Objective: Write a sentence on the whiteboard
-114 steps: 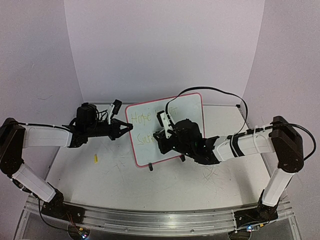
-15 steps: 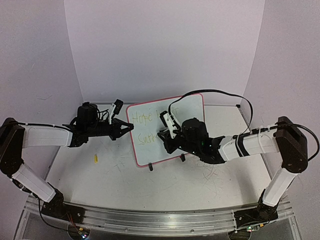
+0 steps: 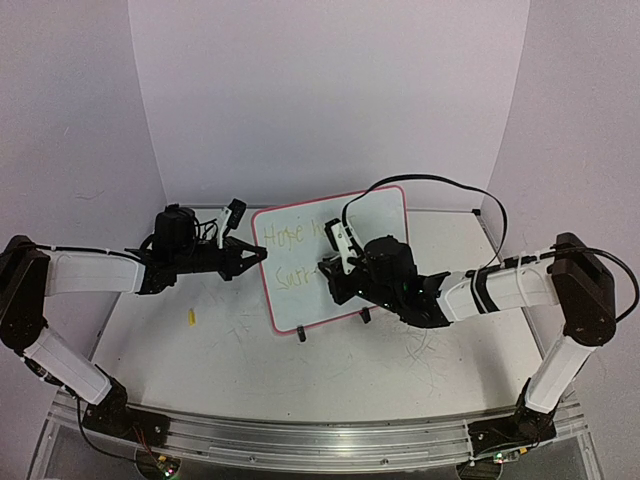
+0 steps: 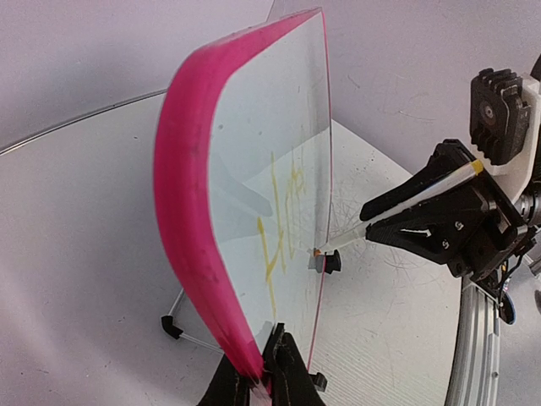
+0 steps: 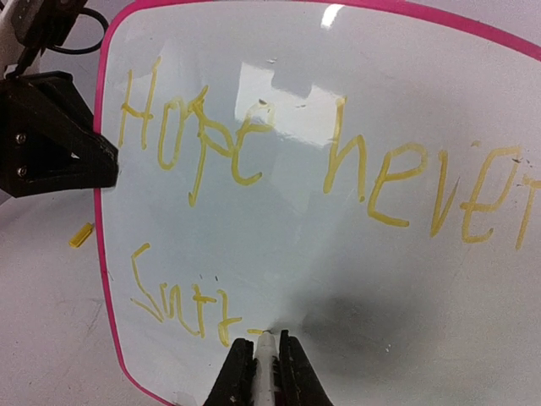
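whiteboard [image 3: 292, 300] edge in left hand [image 3: 258, 254], marker [image 4: 340, 241] in right hand [image 3: 326, 268] touching

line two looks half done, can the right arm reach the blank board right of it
Likely yes: the right claw holds the marker on the board just past the last letters; rightward it is bare. The left claw grips only the left edge.

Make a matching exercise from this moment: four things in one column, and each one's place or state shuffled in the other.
1. left tool
2. right tool
3. sentence
4. small yellow piece

A. lying on the table
B. shut on the marker
C. handwritten on the whiteboard
D. shut on the whiteboard's edge

Pairs: 1-D, 2-B, 3-C, 4-A
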### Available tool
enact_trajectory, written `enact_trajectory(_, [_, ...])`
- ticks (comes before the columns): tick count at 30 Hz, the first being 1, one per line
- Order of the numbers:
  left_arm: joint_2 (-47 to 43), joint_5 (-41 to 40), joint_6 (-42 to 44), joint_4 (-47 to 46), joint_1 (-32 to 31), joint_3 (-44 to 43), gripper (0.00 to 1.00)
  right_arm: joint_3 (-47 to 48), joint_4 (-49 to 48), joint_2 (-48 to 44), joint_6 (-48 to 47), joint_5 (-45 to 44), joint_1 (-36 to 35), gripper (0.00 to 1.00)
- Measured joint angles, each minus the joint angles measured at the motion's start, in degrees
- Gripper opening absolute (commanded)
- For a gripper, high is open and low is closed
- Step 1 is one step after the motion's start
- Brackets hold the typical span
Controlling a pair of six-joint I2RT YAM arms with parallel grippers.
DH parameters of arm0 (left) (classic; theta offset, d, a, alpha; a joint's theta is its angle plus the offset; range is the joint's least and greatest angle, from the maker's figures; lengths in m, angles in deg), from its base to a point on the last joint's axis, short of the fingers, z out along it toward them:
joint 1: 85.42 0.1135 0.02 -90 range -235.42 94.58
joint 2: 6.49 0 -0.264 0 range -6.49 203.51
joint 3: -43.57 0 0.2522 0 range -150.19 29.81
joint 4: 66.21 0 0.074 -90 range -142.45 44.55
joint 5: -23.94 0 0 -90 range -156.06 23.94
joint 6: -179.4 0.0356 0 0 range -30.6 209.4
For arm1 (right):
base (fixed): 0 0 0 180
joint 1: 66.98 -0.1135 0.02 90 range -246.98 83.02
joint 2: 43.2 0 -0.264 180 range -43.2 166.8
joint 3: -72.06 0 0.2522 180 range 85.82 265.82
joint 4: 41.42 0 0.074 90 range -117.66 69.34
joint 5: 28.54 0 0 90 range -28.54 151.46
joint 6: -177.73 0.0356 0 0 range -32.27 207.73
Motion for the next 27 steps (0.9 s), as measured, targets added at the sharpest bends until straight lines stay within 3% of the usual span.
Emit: enact_trajectory(27, [0.0, -0.2, 0.0, 0.0, 0.0, 0.0, 0.0, 0.6, -0.8, 0.0, -0.1, 0.0, 0.1, 0.0])
